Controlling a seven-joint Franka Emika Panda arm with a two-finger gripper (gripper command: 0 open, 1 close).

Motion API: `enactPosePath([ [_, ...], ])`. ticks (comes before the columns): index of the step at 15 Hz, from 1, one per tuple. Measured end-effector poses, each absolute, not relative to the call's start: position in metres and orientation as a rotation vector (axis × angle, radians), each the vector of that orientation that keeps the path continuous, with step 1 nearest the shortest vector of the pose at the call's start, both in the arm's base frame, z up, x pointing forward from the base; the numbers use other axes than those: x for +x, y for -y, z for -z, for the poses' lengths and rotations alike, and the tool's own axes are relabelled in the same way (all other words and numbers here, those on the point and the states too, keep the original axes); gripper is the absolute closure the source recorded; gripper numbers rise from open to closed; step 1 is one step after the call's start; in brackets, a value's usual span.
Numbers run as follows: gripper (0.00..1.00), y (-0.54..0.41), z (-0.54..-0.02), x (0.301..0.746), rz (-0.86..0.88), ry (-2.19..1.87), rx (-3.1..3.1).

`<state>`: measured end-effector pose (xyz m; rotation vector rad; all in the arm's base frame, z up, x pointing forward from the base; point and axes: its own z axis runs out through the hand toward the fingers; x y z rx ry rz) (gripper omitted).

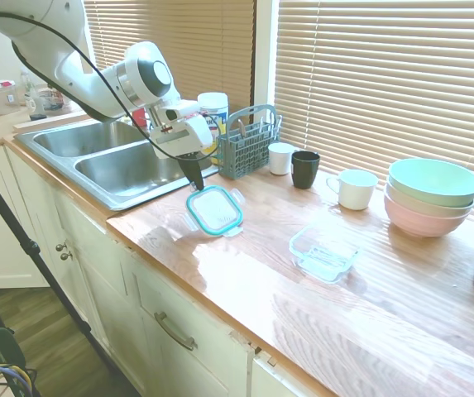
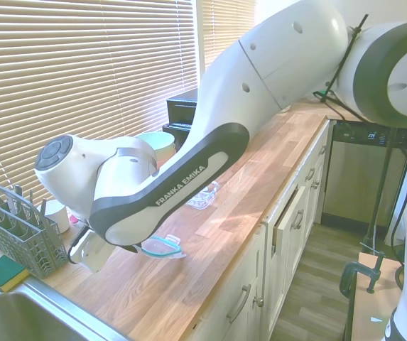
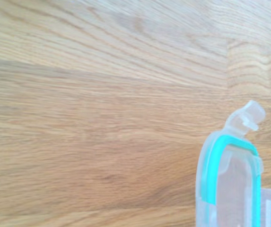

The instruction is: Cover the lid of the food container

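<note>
The lid [image 1: 215,209], clear with a teal rim and snap tabs, hangs tilted above the wooden counter [image 1: 253,265] near the sink's corner. My gripper [image 1: 194,179] is shut on the lid's upper edge. From the other side the lid [image 2: 160,246] juts out under the wrist. In the wrist view the lid [image 3: 230,184] rises edge-on over bare wood. The food container [image 1: 324,252], a shallow clear dish, sits on the counter well to the right of the lid; it also shows behind the arm as the food container [image 2: 204,197].
A double steel sink [image 1: 112,161] lies left of the gripper. Behind stand a grey cutlery caddy [image 1: 247,149], a Lysol tub [image 1: 213,120], a white cup [image 1: 280,158], a black cup [image 1: 305,169] and a white mug [image 1: 356,188]. Stacked mint and pink bowls [image 1: 431,197] sit far right.
</note>
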<state>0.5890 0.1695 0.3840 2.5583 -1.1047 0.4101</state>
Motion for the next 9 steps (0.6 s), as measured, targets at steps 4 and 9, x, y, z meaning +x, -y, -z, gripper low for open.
enactPosePath([
  [4,1.00,-0.157,-0.413,0.581,-0.402,1.113,2.602],
  [9,1.00,-0.135,-0.444,0.572,-0.384,1.139,2.648],
])
